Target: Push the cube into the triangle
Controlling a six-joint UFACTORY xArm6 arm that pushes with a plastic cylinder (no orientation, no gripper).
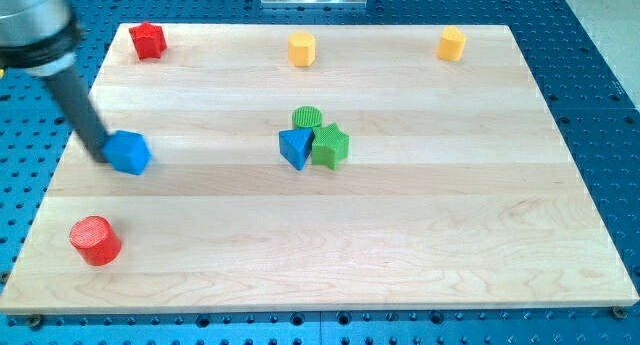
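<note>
The blue cube [128,152] sits near the view's left side of the wooden bench [420,235]. My tip [103,153] touches its left side. There is no hand, just a rod. The blue triangle [295,147] is well apart, touching a green star [330,146] and green cylinder [308,117].
</note>
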